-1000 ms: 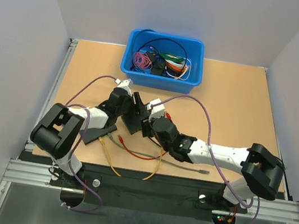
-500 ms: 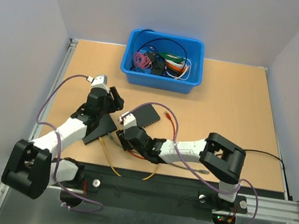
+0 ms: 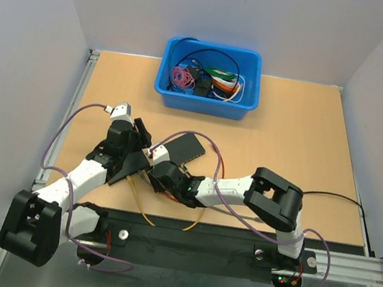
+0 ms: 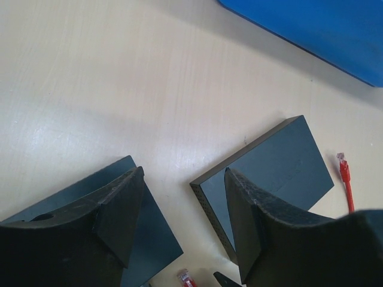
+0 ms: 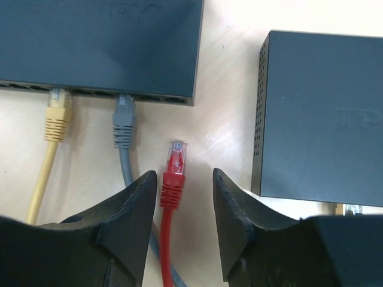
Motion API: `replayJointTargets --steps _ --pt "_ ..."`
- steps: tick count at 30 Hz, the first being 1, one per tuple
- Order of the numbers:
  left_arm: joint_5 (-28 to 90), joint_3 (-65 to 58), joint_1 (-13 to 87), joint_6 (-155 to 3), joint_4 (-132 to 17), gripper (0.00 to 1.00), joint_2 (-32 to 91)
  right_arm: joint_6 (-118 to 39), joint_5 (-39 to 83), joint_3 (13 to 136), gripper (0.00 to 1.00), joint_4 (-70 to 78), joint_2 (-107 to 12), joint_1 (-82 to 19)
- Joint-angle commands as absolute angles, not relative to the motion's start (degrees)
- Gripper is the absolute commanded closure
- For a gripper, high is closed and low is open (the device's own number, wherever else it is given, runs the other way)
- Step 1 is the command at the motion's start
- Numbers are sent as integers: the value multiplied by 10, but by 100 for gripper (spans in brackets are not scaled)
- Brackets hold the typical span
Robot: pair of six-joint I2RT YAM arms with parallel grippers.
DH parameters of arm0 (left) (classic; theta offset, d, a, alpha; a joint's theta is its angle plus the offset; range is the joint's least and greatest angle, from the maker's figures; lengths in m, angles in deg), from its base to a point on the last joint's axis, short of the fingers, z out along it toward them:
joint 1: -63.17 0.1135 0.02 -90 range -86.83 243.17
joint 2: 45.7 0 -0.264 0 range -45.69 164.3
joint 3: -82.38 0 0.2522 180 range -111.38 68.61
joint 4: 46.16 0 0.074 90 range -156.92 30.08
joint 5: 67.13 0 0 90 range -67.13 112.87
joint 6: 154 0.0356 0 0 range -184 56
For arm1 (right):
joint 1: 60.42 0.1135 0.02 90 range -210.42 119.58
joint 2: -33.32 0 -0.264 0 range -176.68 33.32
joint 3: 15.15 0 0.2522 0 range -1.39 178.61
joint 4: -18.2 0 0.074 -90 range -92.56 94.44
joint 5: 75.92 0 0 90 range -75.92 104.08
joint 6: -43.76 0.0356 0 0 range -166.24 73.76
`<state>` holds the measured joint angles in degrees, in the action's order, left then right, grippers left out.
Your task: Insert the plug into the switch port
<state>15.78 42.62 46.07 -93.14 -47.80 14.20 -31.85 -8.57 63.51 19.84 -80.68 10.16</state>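
Note:
A dark switch (image 5: 96, 42) lies flat with a yellow plug (image 5: 57, 116) and a grey plug (image 5: 123, 122) in its ports. The red plug (image 5: 174, 170) lies loose on the table just short of that port row, pointing at it. My right gripper (image 5: 184, 174) is open and straddles the red plug, which sits close to the left finger with a gap on the other side. My left gripper (image 4: 184, 173) hangs open and empty above bare table between the two switches. In the top view both grippers (image 3: 142, 136) (image 3: 154, 158) are near the table's front left.
A second dark switch (image 5: 323, 113) lies just right of the red plug. The red cable's other plug (image 4: 344, 173) rests beyond it. A blue bin (image 3: 210, 73) of cables stands at the back. Yellow cable (image 3: 144, 209) loops over the front edge.
Both arms have left the second switch, which now lies flat. My right gripper moved left and down over the red plug, its jaws narrowing. The left arm drew back left.

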Motion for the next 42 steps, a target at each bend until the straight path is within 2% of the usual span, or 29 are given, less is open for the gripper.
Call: replayJointTargets --steps 1,3,8,9,10,15,26,32,42 --pt "152 421 466 -920 -467 32 140 -308 -87 659 53 198 -819 104" --pt "152 422 467 -921 -466 32 137 -302 -95 658 54 196 -824 104" --pt "154 424 467 -921 -466 32 135 -295 -96 658 67 193 -831 104" --pt "154 424 467 -921 -466 32 135 -294 -96 658 71 192 -832 104" --pt "154 423 468 -920 -466 32 135 -292 -97 658 79 192 -831 104" --pt "152 420 470 -921 -465 32 142 -290 -117 651 100 194 -812 104" --pt "152 389 471 -925 -467 32 172 -307 -160 620 100 193 -674 104" --pt "156 359 472 -922 -460 31 203 -310 -190 554 99 194 -628 103" --pt "200 289 475 -910 -431 31 322 -297 -249 418 100 184 -517 93"
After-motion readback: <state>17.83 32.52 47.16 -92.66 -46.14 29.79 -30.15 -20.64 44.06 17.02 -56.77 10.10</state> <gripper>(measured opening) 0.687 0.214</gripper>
